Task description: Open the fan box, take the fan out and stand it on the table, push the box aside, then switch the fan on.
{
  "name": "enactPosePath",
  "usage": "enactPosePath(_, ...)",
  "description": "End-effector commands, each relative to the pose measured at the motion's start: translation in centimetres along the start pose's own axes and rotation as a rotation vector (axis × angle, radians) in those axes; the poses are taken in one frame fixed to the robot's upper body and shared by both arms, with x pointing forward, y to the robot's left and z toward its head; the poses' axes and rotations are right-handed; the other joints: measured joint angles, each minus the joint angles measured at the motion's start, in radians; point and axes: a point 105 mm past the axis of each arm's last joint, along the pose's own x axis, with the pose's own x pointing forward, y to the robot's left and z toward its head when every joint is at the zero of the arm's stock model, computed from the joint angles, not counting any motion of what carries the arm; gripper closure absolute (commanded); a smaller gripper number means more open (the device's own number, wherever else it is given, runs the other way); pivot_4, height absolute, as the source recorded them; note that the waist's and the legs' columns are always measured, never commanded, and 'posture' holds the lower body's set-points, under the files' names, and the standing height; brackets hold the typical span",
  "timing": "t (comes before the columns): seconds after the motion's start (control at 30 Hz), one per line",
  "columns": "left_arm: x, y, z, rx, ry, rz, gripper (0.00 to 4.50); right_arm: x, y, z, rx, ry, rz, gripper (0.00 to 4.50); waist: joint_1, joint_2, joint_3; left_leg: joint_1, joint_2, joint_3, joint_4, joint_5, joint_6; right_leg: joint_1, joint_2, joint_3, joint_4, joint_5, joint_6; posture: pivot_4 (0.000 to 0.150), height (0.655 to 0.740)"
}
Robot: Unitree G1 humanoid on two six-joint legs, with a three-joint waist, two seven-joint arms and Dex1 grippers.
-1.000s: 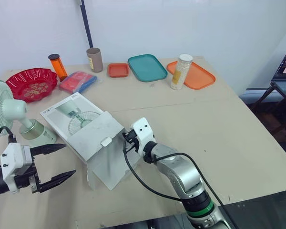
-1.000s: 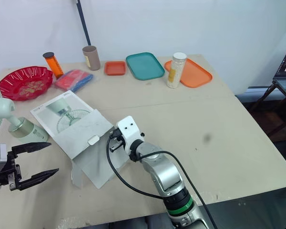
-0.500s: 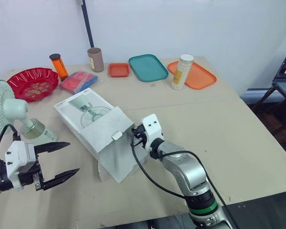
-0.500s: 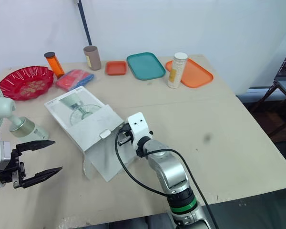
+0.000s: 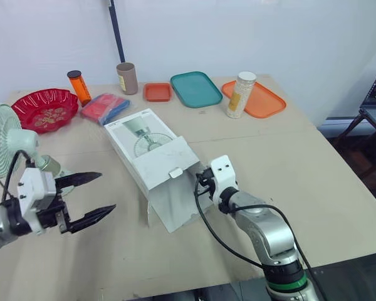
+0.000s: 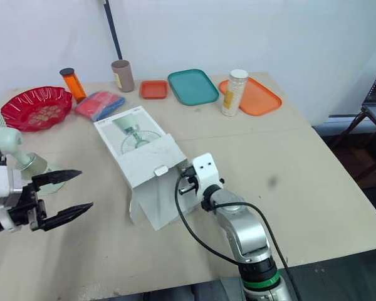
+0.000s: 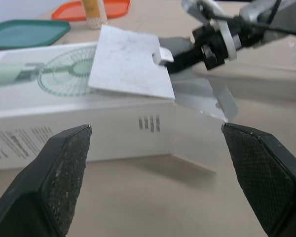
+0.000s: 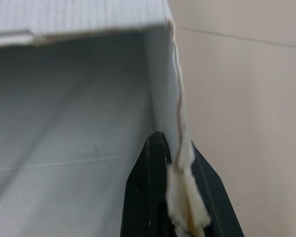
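White cardboard fan box (image 5: 151, 145) lies flat on the beige surface (image 5: 313, 182), near its middle. The box's long axis runs diagonally from far-left to near-right. The printed fan picture faces up. The open end points toward the near-right, with the tabbed top flap (image 5: 169, 164) lifted and another flap (image 5: 175, 210) spread on the surface below it.

Right end effector (image 5: 202, 182) is at the open end. In the right wrist view its two black fingers (image 8: 148, 197) are pinched together on the frayed edge of the box's side wall. One finger is inside the box and one outside.

Left end effector (image 5: 108, 190) hovers to the left of the box with its fingers spread wide and nothing between them. It is apart from the box and points toward the box's long side.

Fan (image 5: 0, 138) stands upright at the far left of the surface, just behind the left end effector.

Edges and room: the box sits well in from every edge. Bare surface runs from the box's right side to the right edge and along the near edge. The far side carries a row of items:
- a red dish (image 5: 44, 108)
- an orange bottle (image 5: 78, 86)
- a blue-and-red packet (image 5: 104, 106), the nearest item to the box's far end
- a brown cup (image 5: 126, 78)
- a small orange tray (image 5: 157, 91)
- a teal tray (image 5: 196, 88)
- a jar (image 5: 240, 94)
- a large orange tray (image 5: 257, 99)
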Motion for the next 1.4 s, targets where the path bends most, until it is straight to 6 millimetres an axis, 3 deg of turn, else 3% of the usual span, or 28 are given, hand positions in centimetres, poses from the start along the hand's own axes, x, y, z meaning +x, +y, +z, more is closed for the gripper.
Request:
enactPosePath(0.03, 0.4, 0.0, 0.6, 0.017, -0.016, -0.010, 0.00, -0.8, -0.8, 1.7, 0.000, -0.064, -0.045, 4.46, -0.003, 0.001, 0.000, 0.000, 0.000, 0.000, 0.000, 0.000, 0.000, 0.000, 0.000, 0.000, 0.000, 0.000, 0.000, 0.150, 0.7400)
enactPosePath(0.57, 1.2, -0.1, 0.2, 0.031, -0.025, -0.063, 0.00, -1.8, -2.5, 2.2, 0.011, -0.094, -0.114, 4.46, -0.001, 0.001, 0.000, 0.000, 0.000, 0.000, 0.000, 0.000, 0.000, 0.000, 0.000, 0.000, 0.000, 0.000, 0.000, 0.150, 0.7400)
enactPosePath(0.93, 1.8, -0.1, 0.0, 0.033, -0.048, -0.084, 0.00, -3.2, -5.6, 1.6, 0.063, -0.069, -0.227, 4.46, 0.000, 0.001, 0.000, 0.000, 0.000, 0.000, 0.000, 0.000, 0.000, 0.000, 0.000, 0.000, 0.000, 0.000, 0.000, 0.150, 0.7400)
enactPosePath(1.4, 2.9, -0.6, 0.0, 0.035, -0.082, -0.149, 0.00, -7.4, -11.5, 0.2, 0.085, -0.024, -0.444, 4.46, 0.000, 0.002, 0.001, -0.001, -0.001, 0.001, 0.000, 0.000, 0.000, 0.000, 0.000, 0.001, 0.000, 0.000, 0.000, 0.150, 0.7400)
